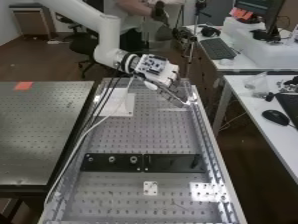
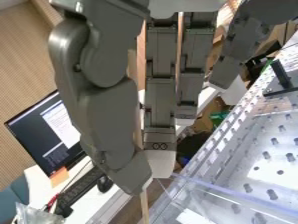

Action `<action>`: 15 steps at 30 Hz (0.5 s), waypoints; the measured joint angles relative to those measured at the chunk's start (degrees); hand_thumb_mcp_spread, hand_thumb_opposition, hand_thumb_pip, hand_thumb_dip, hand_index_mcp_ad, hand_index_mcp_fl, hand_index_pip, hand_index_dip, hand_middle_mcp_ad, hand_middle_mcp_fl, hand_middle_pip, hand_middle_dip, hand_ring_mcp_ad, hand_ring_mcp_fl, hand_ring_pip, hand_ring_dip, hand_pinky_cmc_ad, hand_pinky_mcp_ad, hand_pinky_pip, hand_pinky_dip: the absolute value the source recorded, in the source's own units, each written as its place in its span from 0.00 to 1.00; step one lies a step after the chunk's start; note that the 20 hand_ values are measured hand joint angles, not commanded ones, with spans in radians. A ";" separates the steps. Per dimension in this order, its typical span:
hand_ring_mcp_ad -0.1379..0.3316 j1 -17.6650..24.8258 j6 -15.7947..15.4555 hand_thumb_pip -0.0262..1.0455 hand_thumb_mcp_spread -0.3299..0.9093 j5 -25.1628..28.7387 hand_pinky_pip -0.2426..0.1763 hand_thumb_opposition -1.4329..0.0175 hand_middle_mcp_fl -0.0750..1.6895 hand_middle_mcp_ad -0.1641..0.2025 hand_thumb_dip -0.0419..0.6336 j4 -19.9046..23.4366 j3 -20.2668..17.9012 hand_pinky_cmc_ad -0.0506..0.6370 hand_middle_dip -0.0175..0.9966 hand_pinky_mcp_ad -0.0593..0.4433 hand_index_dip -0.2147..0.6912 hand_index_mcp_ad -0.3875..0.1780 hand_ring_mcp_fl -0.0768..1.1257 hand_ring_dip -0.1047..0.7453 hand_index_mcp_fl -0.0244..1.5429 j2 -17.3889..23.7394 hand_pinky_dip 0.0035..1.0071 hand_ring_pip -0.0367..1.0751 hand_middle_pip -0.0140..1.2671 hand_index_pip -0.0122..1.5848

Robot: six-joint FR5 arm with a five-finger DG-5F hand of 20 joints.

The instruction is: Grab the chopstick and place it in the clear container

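My hand (image 1: 167,80) is above the perforated bench (image 1: 110,196), near the clear container (image 2: 226,189). My thumb and fingers are curled, pinching the chopstick (image 2: 144,206) between their tips, so I have a grasp on it. The stick runs up along the inside of my fingers and sticks out past the tips, close to the container's rim; I can't tell whether its end is over the container.

Next to the container, on the side my arm comes in from, a flat white piece (image 1: 120,105) lies on the bench. Further from it along the bench, two black plates (image 1: 174,163) lie end to end, and beyond them, further still from the container, there's a small white plate (image 1: 151,188) with holes.

Off the container's other side, past the bench's edge, a black mouse (image 1: 275,117) rests on a white desk (image 1: 249,106).
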 joint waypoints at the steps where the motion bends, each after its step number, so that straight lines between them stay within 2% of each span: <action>1: 0.38 0.13 0.22 0.42 0.81 0.01 0.70 0.19 0.81 0.57 0.51 -0.20 0.05 0.71 0.35 0.64 0.60 0.42 0.69 0.43 0.95 -0.21 0.41 0.10 0.40 0.14; 6: 0.38 0.38 0.84 0.42 0.81 0.39 0.70 0.19 0.81 0.57 0.51 -0.66 0.22 0.70 0.35 0.65 0.60 0.43 0.69 0.43 0.95 -0.89 0.42 0.10 0.41 0.14; 15: 0.40 0.66 -0.14 0.42 0.81 2.56 0.70 0.19 0.81 0.57 0.51 2.51 -0.14 0.70 0.35 0.64 0.59 0.43 0.70 0.43 0.94 -1.59 0.45 0.10 0.42 0.14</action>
